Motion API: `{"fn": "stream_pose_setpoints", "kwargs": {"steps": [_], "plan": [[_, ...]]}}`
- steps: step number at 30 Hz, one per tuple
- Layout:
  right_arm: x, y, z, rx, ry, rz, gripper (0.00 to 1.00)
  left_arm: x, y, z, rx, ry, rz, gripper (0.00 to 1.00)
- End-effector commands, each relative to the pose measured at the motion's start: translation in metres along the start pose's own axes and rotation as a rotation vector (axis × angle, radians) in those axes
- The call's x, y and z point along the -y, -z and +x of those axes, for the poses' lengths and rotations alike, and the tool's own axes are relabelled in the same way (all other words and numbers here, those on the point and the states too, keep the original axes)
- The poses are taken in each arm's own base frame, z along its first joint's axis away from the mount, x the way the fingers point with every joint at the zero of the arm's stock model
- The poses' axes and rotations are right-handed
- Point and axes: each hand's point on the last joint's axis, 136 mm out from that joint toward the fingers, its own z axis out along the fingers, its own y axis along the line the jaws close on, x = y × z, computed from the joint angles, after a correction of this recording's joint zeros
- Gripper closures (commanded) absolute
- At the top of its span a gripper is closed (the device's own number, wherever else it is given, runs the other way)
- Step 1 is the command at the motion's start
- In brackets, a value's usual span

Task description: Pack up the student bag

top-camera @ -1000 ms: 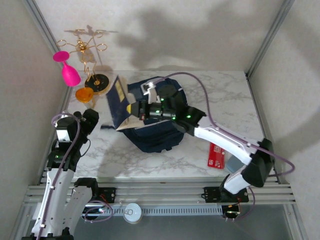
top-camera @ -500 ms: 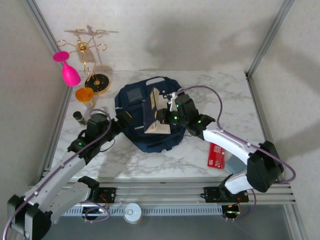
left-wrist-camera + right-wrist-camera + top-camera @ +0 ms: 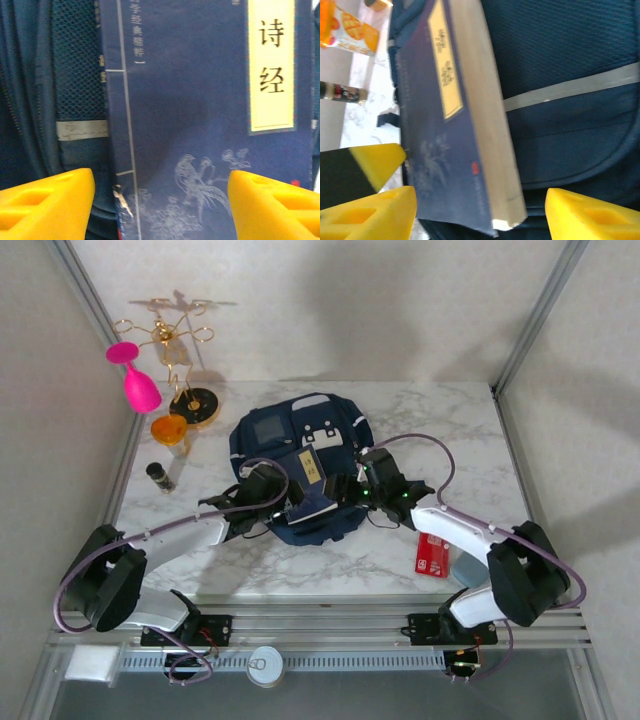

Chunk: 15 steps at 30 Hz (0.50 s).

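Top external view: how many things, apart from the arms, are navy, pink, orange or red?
Navy: 2, the student bag and the book lying on it
Pink: 1, the goblet
Orange: 1, the cup
Red: 1, the packet
Total: 5

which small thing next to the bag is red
The flat packet right of the student bag; the dark bottle and orange item sit on the bag's left.

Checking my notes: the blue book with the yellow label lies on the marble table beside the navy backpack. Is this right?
No. The blue book lies on top of the navy backpack itself, as the top external view shows.
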Motion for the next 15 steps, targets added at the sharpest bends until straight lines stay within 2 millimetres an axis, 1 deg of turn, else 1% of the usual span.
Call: {"fn": "stream_pose_setpoints", "kwargs": {"steps": [1,4,6,8,12,15], "plan": [[0.005,-0.011,0.011,-0.098,0.033,0.012,0.3,-0.001,0.002,-0.012,0.076,-0.002,-0.002,0.32],[0.006,-0.02,0.016,-0.138,0.036,0.011,0.27,-0.011,-0.003,-0.007,0.072,0.005,-0.032,0.34],[0.003,-0.025,0.018,-0.155,0.037,-0.012,0.26,-0.015,-0.006,-0.005,0.068,0.005,-0.042,0.37],[-0.004,-0.03,0.022,-0.179,0.038,-0.061,0.25,-0.015,-0.01,0.0,0.051,0.006,-0.027,0.38],[-0.008,-0.044,0.031,-0.246,0.031,-0.108,0.24,-0.009,-0.02,0.01,0.003,-0.007,0.008,0.4],[-0.024,-0.045,0.034,-0.282,0.025,-0.192,0.23,-0.01,-0.023,0.013,-0.006,-0.009,0.014,0.41]]}}
